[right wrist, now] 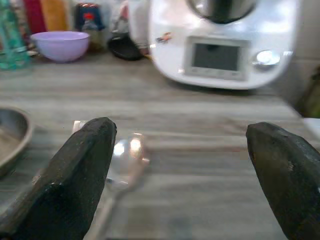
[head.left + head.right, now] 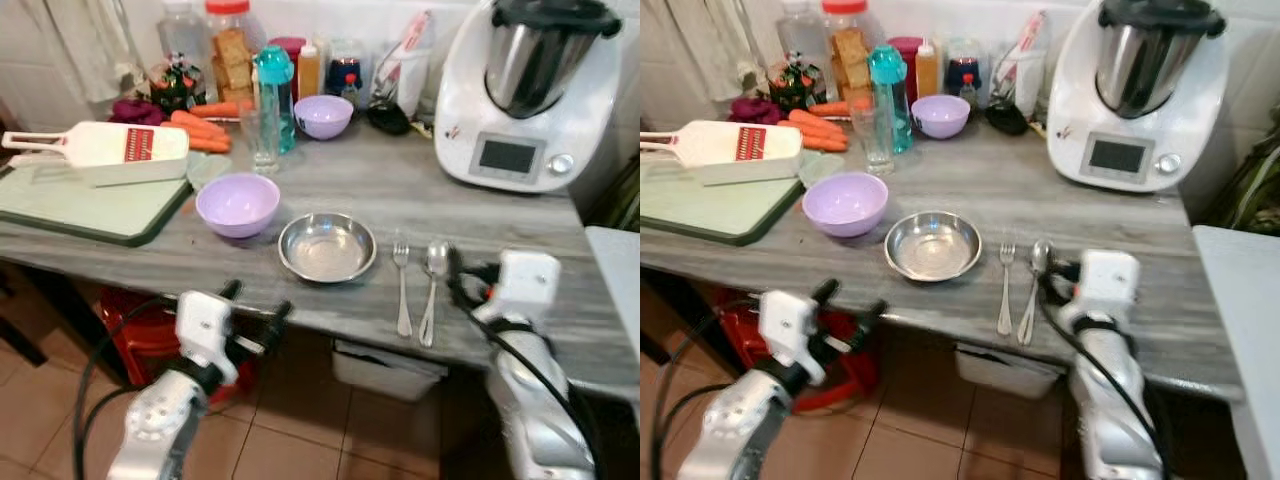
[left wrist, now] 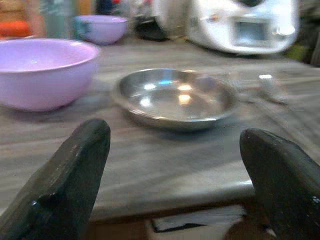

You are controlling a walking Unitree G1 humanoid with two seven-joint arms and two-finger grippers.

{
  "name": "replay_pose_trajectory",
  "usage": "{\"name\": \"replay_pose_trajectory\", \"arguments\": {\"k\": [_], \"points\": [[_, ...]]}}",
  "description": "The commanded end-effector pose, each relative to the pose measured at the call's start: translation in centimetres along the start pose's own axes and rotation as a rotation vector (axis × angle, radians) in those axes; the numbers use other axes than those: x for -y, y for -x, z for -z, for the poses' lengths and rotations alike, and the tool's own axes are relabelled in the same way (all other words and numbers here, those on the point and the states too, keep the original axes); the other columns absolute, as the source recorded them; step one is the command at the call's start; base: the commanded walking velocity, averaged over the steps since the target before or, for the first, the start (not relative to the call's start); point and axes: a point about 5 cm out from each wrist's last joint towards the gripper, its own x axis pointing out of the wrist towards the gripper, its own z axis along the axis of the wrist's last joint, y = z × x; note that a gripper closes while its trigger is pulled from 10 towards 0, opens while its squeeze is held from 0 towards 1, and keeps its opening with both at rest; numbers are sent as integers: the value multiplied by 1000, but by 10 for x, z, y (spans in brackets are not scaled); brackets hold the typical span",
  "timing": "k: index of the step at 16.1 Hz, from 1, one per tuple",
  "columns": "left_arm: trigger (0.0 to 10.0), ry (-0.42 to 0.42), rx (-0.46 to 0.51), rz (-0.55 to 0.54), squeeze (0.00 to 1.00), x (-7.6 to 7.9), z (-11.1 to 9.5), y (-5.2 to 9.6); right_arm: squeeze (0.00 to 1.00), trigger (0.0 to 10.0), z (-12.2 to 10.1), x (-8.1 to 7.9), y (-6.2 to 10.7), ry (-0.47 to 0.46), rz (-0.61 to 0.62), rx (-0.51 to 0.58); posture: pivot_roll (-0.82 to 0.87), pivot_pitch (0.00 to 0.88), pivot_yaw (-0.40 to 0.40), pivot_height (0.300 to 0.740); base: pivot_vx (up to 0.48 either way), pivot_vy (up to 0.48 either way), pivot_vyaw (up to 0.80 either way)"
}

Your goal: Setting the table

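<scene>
A steel dish (image 2: 327, 247) lies near the front edge of the grey worktop (image 2: 420, 195). To its right lie a fork (image 2: 402, 288) and a spoon (image 2: 433, 285), side by side. A lilac bowl (image 2: 237, 204) stands left of the dish, and a second lilac bowl (image 2: 324, 116) stands further back. My left gripper (image 2: 258, 313) is open, just in front of the worktop's front edge, facing the dish (image 3: 175, 98). My right gripper (image 2: 465, 275) is open and empty above the worktop, just right of the spoon (image 1: 125, 157).
A white kitchen machine (image 2: 530, 95) stands at the back right. A green cutting board (image 2: 85, 205) with a white slicer (image 2: 105, 150) lies at the left. Carrots (image 2: 200, 128), a teal bottle (image 2: 275, 95), a glass (image 2: 260, 135) and jars crowd the back. A red stool (image 2: 140, 320) sits under the worktop.
</scene>
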Motion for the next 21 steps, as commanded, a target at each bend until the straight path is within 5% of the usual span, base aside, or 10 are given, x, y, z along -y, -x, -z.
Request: {"name": "replay_pose_trajectory", "arguments": {"k": [1,6,10,14,21], "points": [[10000,-25,7,8,0,-1,-3,2,0,10000,-1,5,-5,-9,9,-11,35,0,2,740,0,0,0],[10000,-13,-19,86,0,0,-1,7,0,10000,9,27,-20,-80,24,-109,40,0,2,740,0,0,0],[10000,-5,-69,144,0,-1,5,15,0,10000,12,29,-45,-142,-47,-179,43,0,5,740,0,0,0],[10000,-1,-83,145,0,-2,6,20,0,10000,13,35,-67,-17,22,-276,59,0,1,740,0,0,0],[10000,68,-83,236,0,14,5,29,0,10000,6,13,-97,84,-9,-388,69,0,-13,740,0,0,0]]}}
